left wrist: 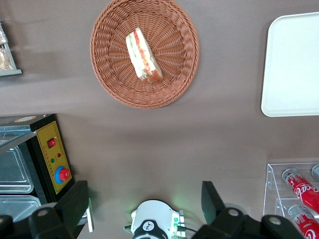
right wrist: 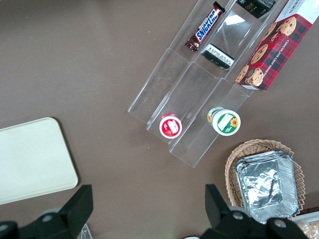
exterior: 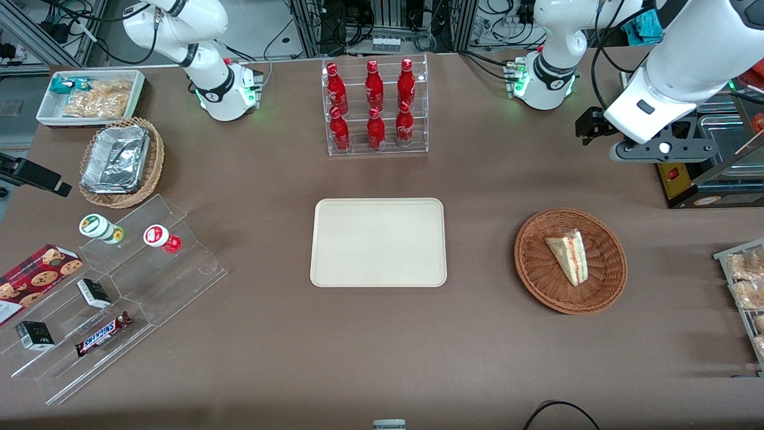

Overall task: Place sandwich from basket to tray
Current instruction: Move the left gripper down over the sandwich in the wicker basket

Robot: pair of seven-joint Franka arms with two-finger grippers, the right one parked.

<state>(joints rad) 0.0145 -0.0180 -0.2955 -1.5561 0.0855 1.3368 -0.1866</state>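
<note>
A brown table (exterior: 477, 179) held a Snickers bar (exterior: 102, 334) and apparently Coca-Cola bottles (exterior: 374, 104). The sandwich (exterior: 568, 256) lay in the basket (exterior: 537, 280), near the tray (exterior: 378, 242). The gripper (left wrist: 144, 209) hung high, fingers spread open.

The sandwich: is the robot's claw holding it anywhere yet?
No. The gripper hangs open, high above the table, holding nothing; the sandwich lies untouched in the basket.

**Count of things on the table**

One sandwich (exterior: 569, 257) in one reddish basket (exterior: 603, 292); one cream tray (exterior: 378, 242). Six red bottles (exterior: 374, 104) in one clear rack. One lighter wicker basket (exterior: 152, 173) of foil containers. Two lidded cups (exterior: 128, 232), one Snickers bar (exterior: 102, 334), one cookie box (exterior: 36, 278). One pincer (left wrist: 144, 201), raised near the working arm's base.
</note>
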